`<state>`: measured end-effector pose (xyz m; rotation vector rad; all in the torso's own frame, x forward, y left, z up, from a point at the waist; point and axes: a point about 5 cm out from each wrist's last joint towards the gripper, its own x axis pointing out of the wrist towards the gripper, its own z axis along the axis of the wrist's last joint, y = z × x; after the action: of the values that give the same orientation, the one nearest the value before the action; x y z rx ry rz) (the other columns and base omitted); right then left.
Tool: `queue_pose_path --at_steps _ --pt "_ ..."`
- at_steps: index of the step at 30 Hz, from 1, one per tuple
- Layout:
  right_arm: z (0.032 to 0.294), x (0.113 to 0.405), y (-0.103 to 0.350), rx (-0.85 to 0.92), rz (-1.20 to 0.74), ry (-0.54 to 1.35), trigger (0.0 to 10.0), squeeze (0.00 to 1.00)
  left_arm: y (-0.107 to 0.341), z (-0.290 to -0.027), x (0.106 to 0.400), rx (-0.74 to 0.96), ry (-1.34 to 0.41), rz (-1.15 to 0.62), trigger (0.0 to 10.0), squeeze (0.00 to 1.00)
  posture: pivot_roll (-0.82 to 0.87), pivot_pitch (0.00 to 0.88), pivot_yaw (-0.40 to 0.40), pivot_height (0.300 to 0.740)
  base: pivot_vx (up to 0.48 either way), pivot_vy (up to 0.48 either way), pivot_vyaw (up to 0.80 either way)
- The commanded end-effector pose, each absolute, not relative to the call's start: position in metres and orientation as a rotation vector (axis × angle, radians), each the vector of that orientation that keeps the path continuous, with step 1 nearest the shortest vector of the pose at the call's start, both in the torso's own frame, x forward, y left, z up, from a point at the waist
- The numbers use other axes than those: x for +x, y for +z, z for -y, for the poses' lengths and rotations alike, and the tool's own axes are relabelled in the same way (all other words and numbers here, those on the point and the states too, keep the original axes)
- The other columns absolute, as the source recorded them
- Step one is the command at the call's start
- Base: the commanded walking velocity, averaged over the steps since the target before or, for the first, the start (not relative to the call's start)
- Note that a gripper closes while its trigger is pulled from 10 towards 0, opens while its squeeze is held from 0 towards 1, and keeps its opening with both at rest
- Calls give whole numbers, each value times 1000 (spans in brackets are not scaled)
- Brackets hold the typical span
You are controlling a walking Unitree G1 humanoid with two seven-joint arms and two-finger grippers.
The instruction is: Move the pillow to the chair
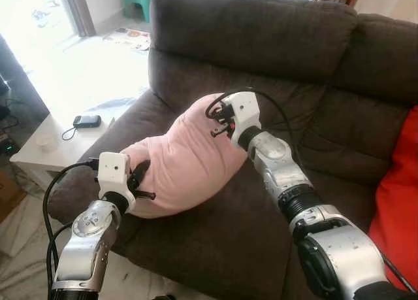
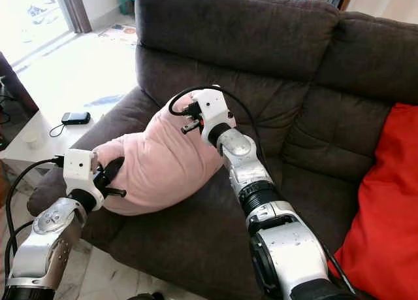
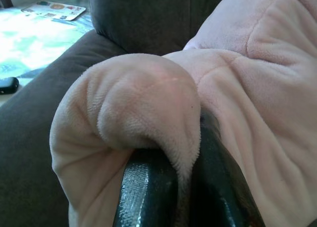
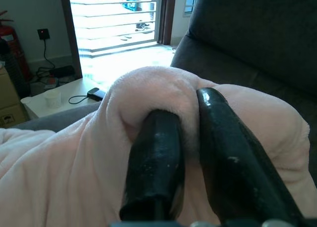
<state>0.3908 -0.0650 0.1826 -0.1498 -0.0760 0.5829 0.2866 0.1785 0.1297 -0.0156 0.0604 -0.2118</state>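
Note:
A soft pink pillow [image 1: 186, 163] lies on the seat of a dark brown sofa [image 1: 261, 45], near its left armrest. My left gripper [image 1: 139, 180] is shut on the pillow's near left corner; in the left wrist view its black fingers [image 3: 148, 187] pinch a fold of pink plush [image 3: 143, 103]. My right gripper [image 1: 215, 127] is shut on the pillow's upper far edge, and the right wrist view has both fingers [image 4: 158, 158] clamped on a bunched ridge of the pillow [image 4: 158, 93].
A red cushion [image 2: 385, 202] leans at the sofa's right end. A low white side table [image 1: 52, 146] stands left of the armrest, carrying a small black device [image 1: 86, 121] and a cup [image 1: 46, 142]. Bright tiled floor lies beyond, with a green stool [image 1: 137, 2].

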Motion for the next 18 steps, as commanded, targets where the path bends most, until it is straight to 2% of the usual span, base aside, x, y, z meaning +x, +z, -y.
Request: queue_pose_path --at_steps 1,7,9,13,14,15,18 --pt "39 387 198 -176 145 688 10000 1000 148 -156 288 -21 -333 29 10000 0 145 71 -55 740 0 0 0" --pt "39 387 198 -162 144 686 10000 1000 145 -160 290 -30 -279 22 10000 0 144 75 -55 740 0 0 0" --pt "38 387 198 -165 147 688 10000 1000 141 -170 293 -44 -159 16 10000 0 145 79 -56 740 0 0 0" --pt "38 387 198 -164 150 689 10000 1000 138 -178 294 -42 -91 18 10000 0 145 80 -57 740 0 0 0" --pt "38 387 198 -163 152 690 10000 1000 137 -182 294 -46 -47 15 10000 0 145 80 -57 740 0 0 0" --pt "38 387 199 -159 160 694 10000 1000 132 -200 294 -40 109 1 10000 0 143 84 -59 740 0 0 0" --pt "38 387 199 -157 164 701 10000 1000 130 -220 289 -39 281 19 10000 0 144 86 -62 740 0 0 0"
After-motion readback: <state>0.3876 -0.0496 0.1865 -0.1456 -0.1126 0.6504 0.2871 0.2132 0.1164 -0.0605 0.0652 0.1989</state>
